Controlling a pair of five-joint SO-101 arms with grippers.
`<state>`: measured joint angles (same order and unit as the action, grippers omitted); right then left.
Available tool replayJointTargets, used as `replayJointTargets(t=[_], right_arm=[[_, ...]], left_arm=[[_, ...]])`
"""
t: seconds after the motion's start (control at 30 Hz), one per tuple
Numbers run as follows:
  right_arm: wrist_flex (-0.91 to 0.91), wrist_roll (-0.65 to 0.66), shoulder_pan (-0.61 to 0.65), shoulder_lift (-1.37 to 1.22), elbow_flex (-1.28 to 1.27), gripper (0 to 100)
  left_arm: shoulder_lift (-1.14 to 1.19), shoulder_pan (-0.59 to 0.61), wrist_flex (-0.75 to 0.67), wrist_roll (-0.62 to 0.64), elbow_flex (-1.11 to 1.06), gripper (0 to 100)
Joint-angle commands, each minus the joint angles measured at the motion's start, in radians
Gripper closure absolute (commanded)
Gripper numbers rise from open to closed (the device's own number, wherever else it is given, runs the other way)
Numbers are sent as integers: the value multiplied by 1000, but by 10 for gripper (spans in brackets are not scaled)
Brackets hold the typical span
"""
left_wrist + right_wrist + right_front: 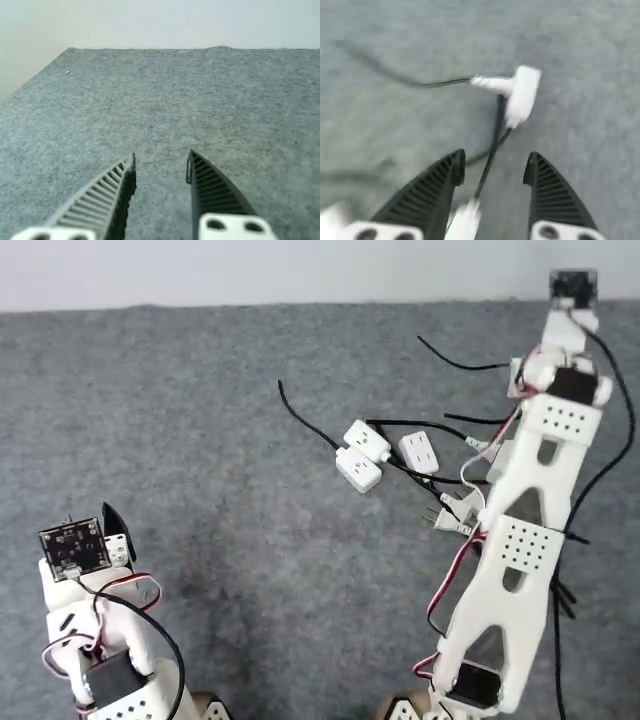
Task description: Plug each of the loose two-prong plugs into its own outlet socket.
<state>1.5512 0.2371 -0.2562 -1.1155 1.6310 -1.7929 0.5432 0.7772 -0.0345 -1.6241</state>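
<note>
My left gripper (161,162) hangs over the tabletop (200,420) near its near left corner. Its two ribbed fingers (107,195) are spread apart, with only grey mat between them. It points toward the far edge, where a pale wall (160,22) rises behind the tabletop.

Three white outlet sockets (367,440) cluster right of the middle, toward the far edge. Two lie touching side by side, and the third sits just beside them, on the side toward my right arm (520,550). Black leads (300,415) tangle around them. A loose two-prong plug (448,520) lies closer to the near edge than the cluster, just beside my right arm. Its prongs are bare, pointing toward the left edge, and it is in no socket.

My right arm stretches from the near edge along the right side toward the far right corner. My right gripper (495,162) is also part open and pinches nothing. A thin black cord (492,150) runs on the mat through the gap between its fingers and ends at a blurred white piece (465,222) low between them. I cannot tell whether that piece is a plug. Beyond the fingertips lies one outlet socket (524,95) with a white fitting (490,84) set against its side and a black lead trailing away. I cannot tell which of the three sockets this is.
</note>
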Motion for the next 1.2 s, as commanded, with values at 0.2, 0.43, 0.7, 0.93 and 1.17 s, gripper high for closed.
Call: replayJointTargets(t=[0.2, 0.43, 0.7, 0.93, 1.17], right_arm=[[251, -11, -19, 364, -193, 808], [248, -9, 51, 572, -764, 808], [209, -9, 213, 783, -1313, 808], [76, -12, 292, 1018, -1642, 808], [-179, -18, 309, 1372, -2008, 808]], left_arm=[[2, -3, -28, -11, 7, 830], [2, -41, -25, -31, 5, 830], [2, -68, 2, -58, 8, 830], [2, -127, 14, -98, 4, 830], [2, -275, 97, -195, 7, 830]])
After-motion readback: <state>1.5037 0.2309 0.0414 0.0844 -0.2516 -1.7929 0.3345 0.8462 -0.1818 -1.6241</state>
